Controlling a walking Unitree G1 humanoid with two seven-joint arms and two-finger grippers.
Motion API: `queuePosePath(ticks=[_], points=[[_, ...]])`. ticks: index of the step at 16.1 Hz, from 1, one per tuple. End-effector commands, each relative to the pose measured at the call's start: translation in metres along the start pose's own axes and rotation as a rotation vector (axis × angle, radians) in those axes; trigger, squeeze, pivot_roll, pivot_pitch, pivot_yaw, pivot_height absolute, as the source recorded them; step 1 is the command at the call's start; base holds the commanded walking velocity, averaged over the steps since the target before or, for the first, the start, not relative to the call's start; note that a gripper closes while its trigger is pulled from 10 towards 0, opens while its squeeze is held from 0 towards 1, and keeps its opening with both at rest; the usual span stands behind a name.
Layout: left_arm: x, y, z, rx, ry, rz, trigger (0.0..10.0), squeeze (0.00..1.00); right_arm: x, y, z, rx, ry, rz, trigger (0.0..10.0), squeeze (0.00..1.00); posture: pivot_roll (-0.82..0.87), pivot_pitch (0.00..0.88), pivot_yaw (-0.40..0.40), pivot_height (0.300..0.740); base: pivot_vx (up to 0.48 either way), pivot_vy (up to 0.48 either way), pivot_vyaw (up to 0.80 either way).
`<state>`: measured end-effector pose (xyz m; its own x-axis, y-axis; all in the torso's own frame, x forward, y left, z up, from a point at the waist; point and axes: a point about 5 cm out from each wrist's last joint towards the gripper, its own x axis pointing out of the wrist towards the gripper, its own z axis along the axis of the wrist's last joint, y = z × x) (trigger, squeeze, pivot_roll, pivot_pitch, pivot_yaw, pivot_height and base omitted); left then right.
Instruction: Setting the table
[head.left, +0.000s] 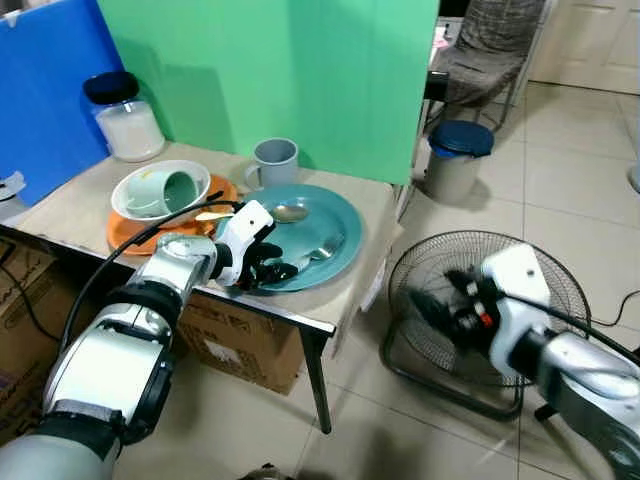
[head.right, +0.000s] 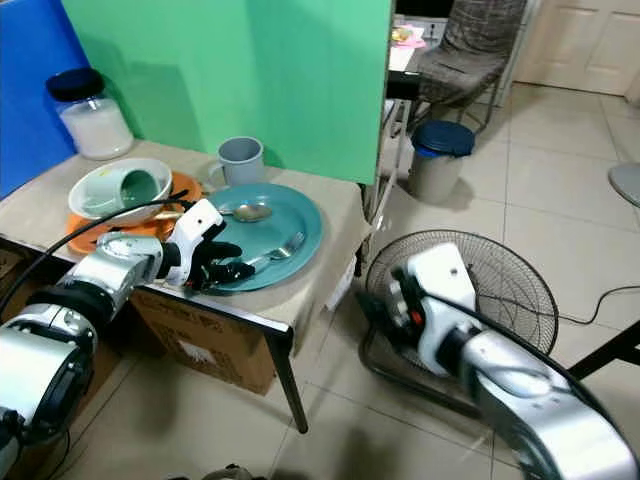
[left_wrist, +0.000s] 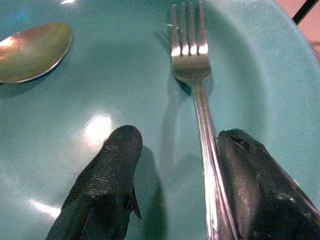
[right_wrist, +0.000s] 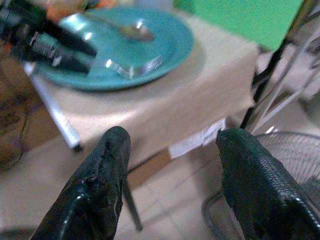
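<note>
A teal plate (head.left: 335, 215) lies near the table's front right corner, with a spoon (head.left: 288, 212) and a fork (head.left: 322, 250) on it. My left gripper (head.left: 275, 268) rests low over the plate's near rim. In the left wrist view its fingers (left_wrist: 110, 170) stand apart, open, with the fork handle (left_wrist: 207, 165) between them, lying against one finger. A grey mug (head.left: 275, 160) stands behind the plate. To its left, a white bowl (head.left: 135, 180) holding a tipped green cup (head.left: 180, 190) sits on an orange plate (head.left: 125, 237). My right gripper (right_wrist: 172, 145) hangs open and empty off the table's right side.
A lidded jar (head.left: 125, 118) stands at the back left, before blue and green boards (head.left: 300, 70). A round fan (head.left: 560, 280) lies on the tiled floor to the right. A blue-lidded bin (head.left: 458, 155) and a chair (head.left: 490, 50) stand beyond. Cardboard boxes (head.left: 245, 345) sit under the table.
</note>
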<state>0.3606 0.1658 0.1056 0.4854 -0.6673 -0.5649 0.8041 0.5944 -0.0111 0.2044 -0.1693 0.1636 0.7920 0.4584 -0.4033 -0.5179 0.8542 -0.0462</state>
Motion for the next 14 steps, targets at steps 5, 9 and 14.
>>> queuePosePath(ticks=[5, 9, 14], points=[[-0.0036, 0.0047, 0.0017, -0.001, 0.036, 0.021, 0.0, 0.0, -0.0095, 0.0085, 0.0005, -0.036, 0.035, 0.108, 10.0, 0.0, -0.07, 0.0, 0.109, 0.74, 0.0, 0.0, 0.0], [-0.0059, 0.0061, -0.0004, -0.011, 0.052, 0.02, 0.0, 0.0, -0.0104, 0.0091, 0.0013, -0.045, 0.037, 0.121, 10.0, 0.0, -0.08, 0.0, 0.11, 0.74, 0.0, 0.0, 0.0], [-0.0096, 0.01, -0.0024, -0.015, 0.059, 0.052, 0.0, 0.0, -0.0093, 0.0097, 0.0026, -0.051, 0.036, 0.126, 10.0, 0.0, -0.08, 0.0, 0.104, 0.74, 0.0, 0.0, 0.0]])
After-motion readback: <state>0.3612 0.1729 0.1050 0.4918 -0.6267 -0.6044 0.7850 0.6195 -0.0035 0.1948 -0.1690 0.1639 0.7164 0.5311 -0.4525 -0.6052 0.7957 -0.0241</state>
